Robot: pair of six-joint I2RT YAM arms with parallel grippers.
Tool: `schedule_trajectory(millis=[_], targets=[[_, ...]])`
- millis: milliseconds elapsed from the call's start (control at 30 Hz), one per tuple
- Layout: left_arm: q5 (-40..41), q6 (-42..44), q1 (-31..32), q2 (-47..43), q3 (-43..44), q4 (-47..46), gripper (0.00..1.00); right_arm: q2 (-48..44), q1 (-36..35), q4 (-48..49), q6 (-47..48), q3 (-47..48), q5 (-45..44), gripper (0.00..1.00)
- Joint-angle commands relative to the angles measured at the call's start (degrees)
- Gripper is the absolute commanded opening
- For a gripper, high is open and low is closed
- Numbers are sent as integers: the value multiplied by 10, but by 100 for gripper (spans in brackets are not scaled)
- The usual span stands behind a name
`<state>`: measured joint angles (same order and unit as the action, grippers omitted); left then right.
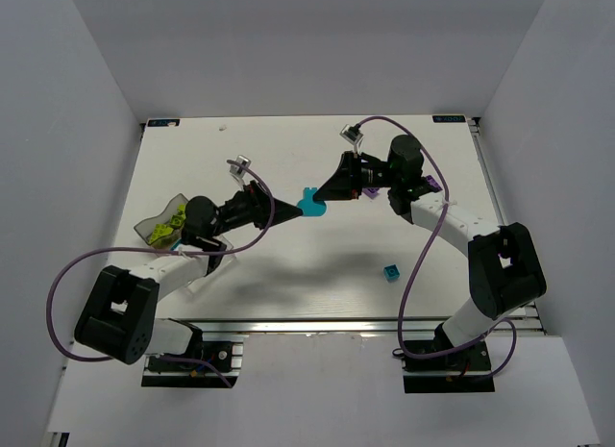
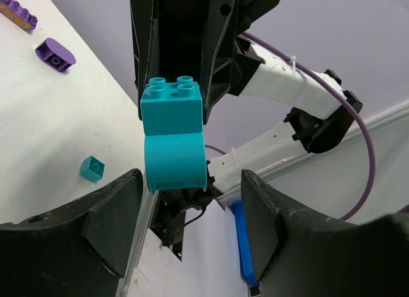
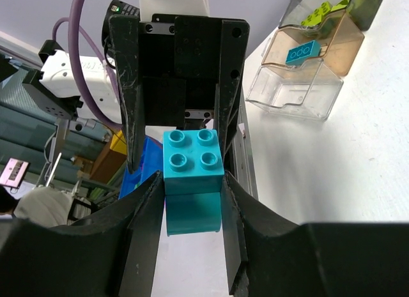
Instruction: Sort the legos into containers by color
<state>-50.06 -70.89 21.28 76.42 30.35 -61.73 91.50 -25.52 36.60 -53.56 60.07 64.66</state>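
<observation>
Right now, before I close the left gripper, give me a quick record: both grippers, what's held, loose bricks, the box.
right gripper: shut on the cyan stack, held in the air
cyan stack: square studded brick joined to a rounded one
left gripper: open, fingers either side of the stack, not clamped
loose cyan brick: on the table, near the right arm
purple bricks: loose on the table, far side
box: beside the left arm
green bricks: in one compartment
boxed cyan brick: in the next compartment
</observation>
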Motion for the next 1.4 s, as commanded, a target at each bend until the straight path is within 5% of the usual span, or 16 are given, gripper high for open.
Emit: schedule_trajectory(millis=[0,200,467,733,1033,1367], targets=[[9,35,10,2,28,35,72,2,-3,2,16,2,-7,0],[14,44,14,10,41,52,66,3,-8,-42,50,12,-16,0],[0,35,17,28,44,40,25,6,-8,-47,55,15,-14,2],[0,40,17,27,44,43,18,9,-8,-46,55,21,-15,40],[-4,40,19,24,39,45,16,10,-8,-36,47,23,-14,58],[-5,40,19,22,37,47,16,16,-8,-7,25,25,-14,57]])
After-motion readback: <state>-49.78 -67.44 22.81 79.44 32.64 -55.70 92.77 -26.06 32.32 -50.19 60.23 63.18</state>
